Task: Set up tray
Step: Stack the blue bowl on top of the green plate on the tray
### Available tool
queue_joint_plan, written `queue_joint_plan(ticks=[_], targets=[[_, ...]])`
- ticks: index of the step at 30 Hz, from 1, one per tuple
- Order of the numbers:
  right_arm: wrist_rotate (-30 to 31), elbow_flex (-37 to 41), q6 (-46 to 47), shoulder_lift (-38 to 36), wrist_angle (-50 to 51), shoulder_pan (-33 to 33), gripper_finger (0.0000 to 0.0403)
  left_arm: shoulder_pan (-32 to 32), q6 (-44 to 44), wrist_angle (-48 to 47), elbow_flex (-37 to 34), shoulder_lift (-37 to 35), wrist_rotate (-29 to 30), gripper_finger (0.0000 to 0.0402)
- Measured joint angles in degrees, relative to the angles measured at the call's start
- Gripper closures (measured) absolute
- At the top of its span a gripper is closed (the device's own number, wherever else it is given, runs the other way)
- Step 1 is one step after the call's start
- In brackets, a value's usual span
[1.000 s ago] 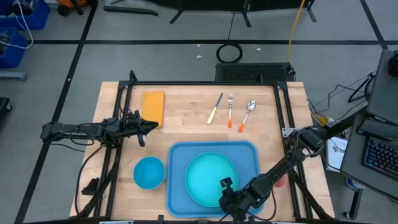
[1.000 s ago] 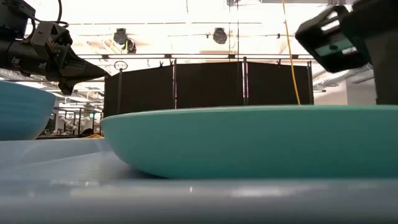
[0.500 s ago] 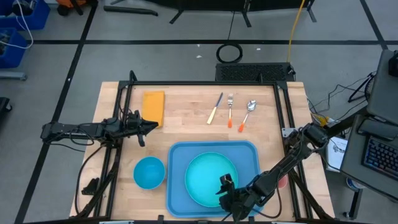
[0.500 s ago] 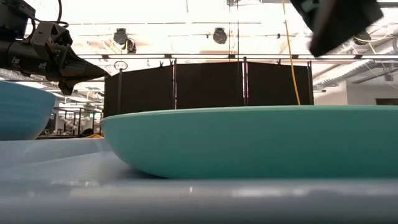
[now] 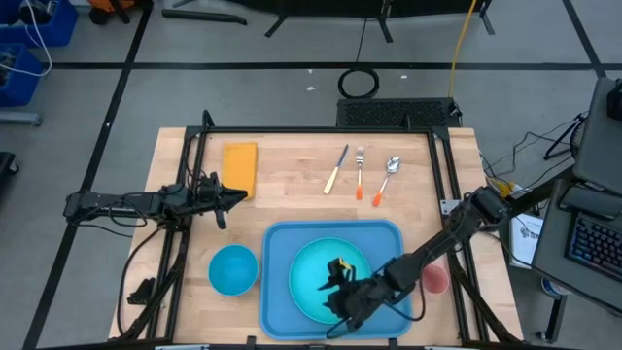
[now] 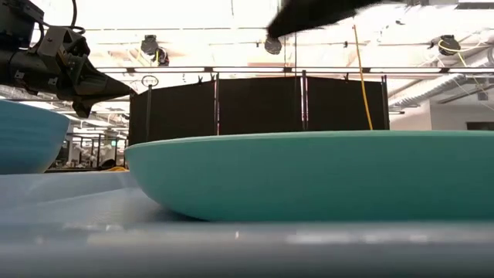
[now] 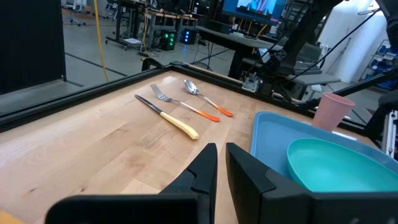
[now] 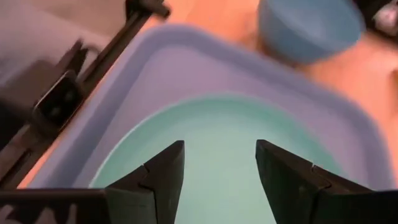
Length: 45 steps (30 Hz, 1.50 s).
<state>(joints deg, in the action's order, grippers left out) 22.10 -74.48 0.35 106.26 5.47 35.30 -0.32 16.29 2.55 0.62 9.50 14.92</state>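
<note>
On the tabletop (image 5: 292, 194), front centre, sits the tray (image 5: 280, 243), flat, long side across. Turquoise plate (image 5: 316, 262) lies inside it, filling less than half of the floor. Right gripper (image 5: 337, 280) hangs over the plate, above its front-right part, arm reaching in from the right edge. Right wrist view: fingers (image 8: 163, 168) spread wide apart, nothing between them, plate (image 8: 217, 149) and tray rim (image 8: 112, 93) below. The fingers don't touch the plate.

Left gripper (image 5: 233, 197) hovers over bare wood at the left side, just beside the near end of the napkin (image 5: 239, 165), pointing toward the middle. Left wrist view: its fingers (image 7: 202, 168) nearly together, narrow slit between, holding nothing.

Blue bowl (image 5: 233, 269) stands on the wood just left of the tray, apart from it. Pink cup (image 5: 433, 281) is just off the tray's right edge, partly hidden by the right arm. Back centre, well clear of the tray: knife (image 5: 336, 170), fork (image 5: 360, 173), spoon (image 5: 386, 179) side by side, knife leftmost, spoon rightmost, orange handles on fork and spoon toward the tray.

Low view: plate (image 6: 309, 174) fills the frame, bowl (image 6: 23, 147) at the left edge, left gripper (image 6: 100, 89) above it; a dark blurred part of the right arm crosses the top.
</note>
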Motion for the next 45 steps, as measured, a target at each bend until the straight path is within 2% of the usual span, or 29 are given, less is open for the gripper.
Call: queue_joint_plan(ticks=[8, 14, 18, 31, 36, 45], targets=[[-1.66, -0.02, -12.53, 0.02, -8.06, -3.07, 0.0216, 0.0, -0.02, 0.0, 0.0, 0.0, 0.0, 0.0364], [-6.58, -0.02, -19.35, 0.02, -13.92, -5.71, 0.0217, 0.01, -0.72, 0.0, 0.0, -0.02, 0.0, 0.0364], [-11.68, -0.02, -21.15, 0.02, -14.78, -8.31, 0.0218, 0.0, -0.73, 0.0, 0.0, 0.0, 0.0, 0.0364], [-14.94, -0.02, -30.43, 0.02, -20.66, -12.7, 0.0218, 0.0, -0.94, 0.02, 0.0, -0.02, 0.13, 0.0364], [-15.24, -1.24, -31.53, 0.78, -20.17, -13.68, 0.0218, 0.01, -1.44, 0.15, -0.02, -0.01, 0.15, 0.0364], [-17.89, -11.19, -33.52, 8.2, -13.3, -15.2, 0.0218, 0.02, -1.6, 0.42, -0.04, -0.02, 0.17, 0.0364]])
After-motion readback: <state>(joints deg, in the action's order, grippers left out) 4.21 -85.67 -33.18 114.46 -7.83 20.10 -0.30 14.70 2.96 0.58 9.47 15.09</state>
